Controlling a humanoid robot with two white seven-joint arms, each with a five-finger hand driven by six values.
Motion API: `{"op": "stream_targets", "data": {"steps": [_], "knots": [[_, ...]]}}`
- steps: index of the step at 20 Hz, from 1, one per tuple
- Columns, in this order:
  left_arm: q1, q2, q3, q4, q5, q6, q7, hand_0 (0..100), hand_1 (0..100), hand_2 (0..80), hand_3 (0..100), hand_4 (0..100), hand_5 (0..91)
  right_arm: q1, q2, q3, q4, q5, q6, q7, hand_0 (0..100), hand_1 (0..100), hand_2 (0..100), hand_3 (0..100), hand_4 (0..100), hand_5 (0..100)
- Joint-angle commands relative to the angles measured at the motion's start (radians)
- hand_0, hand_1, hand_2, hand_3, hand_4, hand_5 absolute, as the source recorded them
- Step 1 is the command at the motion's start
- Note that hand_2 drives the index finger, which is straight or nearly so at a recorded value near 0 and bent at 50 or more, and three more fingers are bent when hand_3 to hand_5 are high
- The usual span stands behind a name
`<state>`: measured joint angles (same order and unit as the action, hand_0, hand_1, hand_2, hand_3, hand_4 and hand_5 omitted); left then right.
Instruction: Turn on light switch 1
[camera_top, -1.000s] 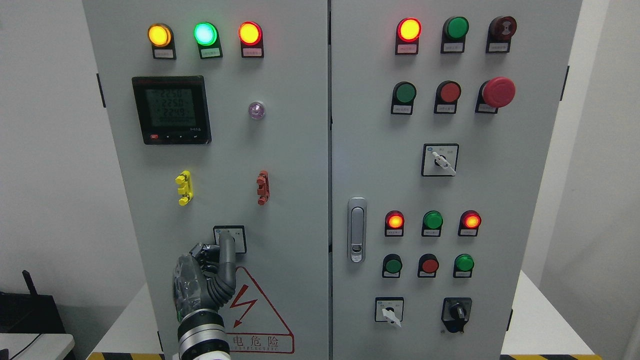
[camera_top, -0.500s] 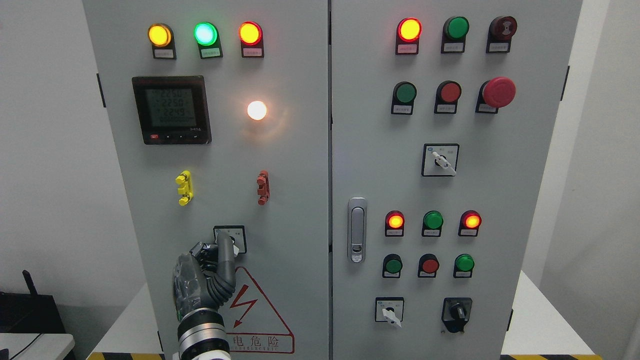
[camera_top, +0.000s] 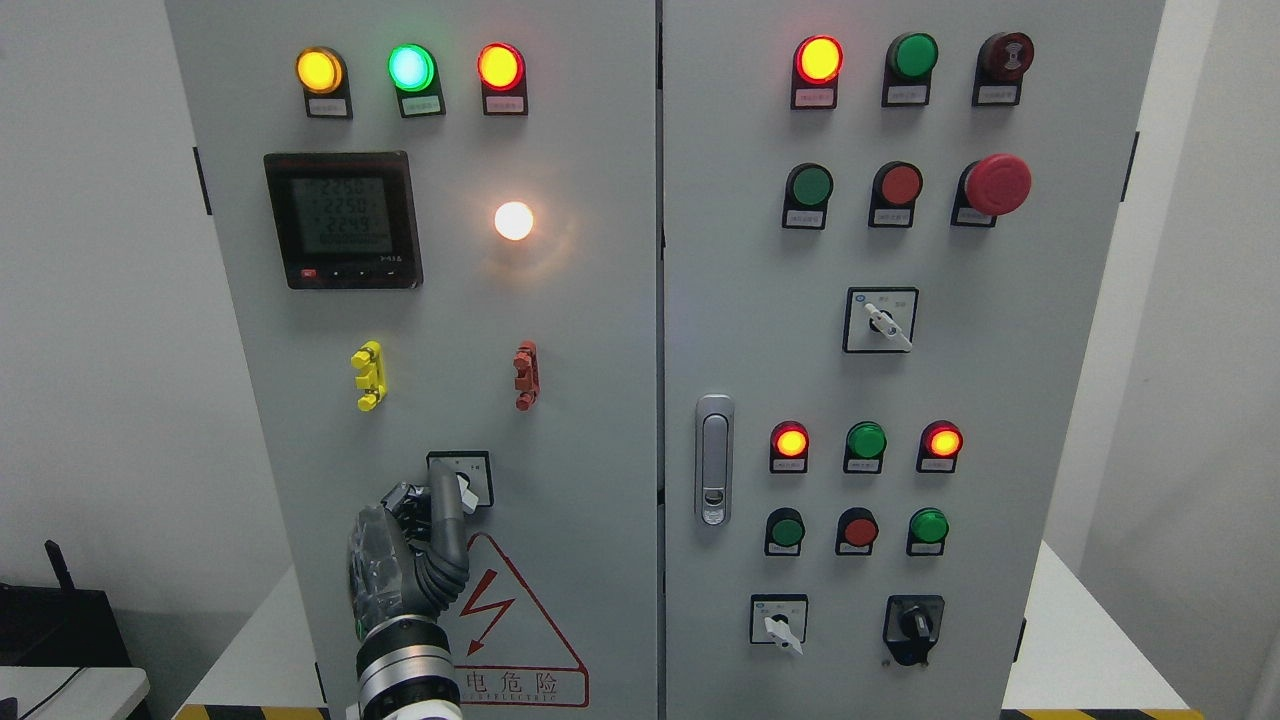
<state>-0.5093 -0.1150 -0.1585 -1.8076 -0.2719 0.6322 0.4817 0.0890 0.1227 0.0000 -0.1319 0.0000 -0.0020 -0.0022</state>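
Note:
The light switch (camera_top: 465, 485) is a small rotary knob in a black-framed square low on the cabinet's left door (camera_top: 590, 380). My left hand (camera_top: 425, 520) comes up from the bottom edge. Its index finger (camera_top: 447, 510) is stretched up along the knob's left side, with the tip at the switch plate. The other fingers are curled and hold nothing. The round lamp (camera_top: 514, 220) right of the meter glows bright white. My right hand is not in view.
The left door carries three lit pilot lamps (camera_top: 411, 67), a digital meter (camera_top: 342, 220), yellow (camera_top: 368, 375) and red (camera_top: 526, 375) clips and a warning triangle (camera_top: 510, 620). The right door has buttons, selector switches and a handle (camera_top: 713, 458).
The round lamp went from dark to brightly lit. My index finger shifted slightly left off the knob, and the knob now shows beside it.

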Motion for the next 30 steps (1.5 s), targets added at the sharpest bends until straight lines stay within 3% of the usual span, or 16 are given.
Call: {"op": "stream_targets", "data": {"steps": [1, 9, 26, 30], "knots": [[0.002, 0.0, -0.001, -0.001, 0.002, -0.002, 0.0, 55, 13, 62.5, 77, 82, 77.7, 0.0, 0.0, 0.02, 0.0, -0.026, 0.0, 0.001, 12, 39, 0, 0, 0, 0], [0.005, -0.002, 0.001, -0.002, 0.002, -0.002, 0.0, 46, 13, 62.4, 77, 81, 77.4, 0.0, 0.0, 0.02, 0.0, -0.026, 0.0, 0.001, 12, 39, 0, 0, 0, 0], [0.017, -0.002, 0.002, -0.012, 0.0, -0.003, 0.0, 36, 16, 62.6, 76, 81, 77.2, 0.0, 0.0, 0.018, 0.0, -0.026, 0.0, 0.001, 12, 39, 0, 0, 0, 0], [0.031, -0.002, 0.001, -0.019, 0.0, -0.005, 0.002, 28, 19, 62.7, 77, 81, 77.1, 0.0, 0.0, 0.02, 0.0, -0.026, 0.0, 0.001, 12, 39, 0, 0, 0, 0]]}}
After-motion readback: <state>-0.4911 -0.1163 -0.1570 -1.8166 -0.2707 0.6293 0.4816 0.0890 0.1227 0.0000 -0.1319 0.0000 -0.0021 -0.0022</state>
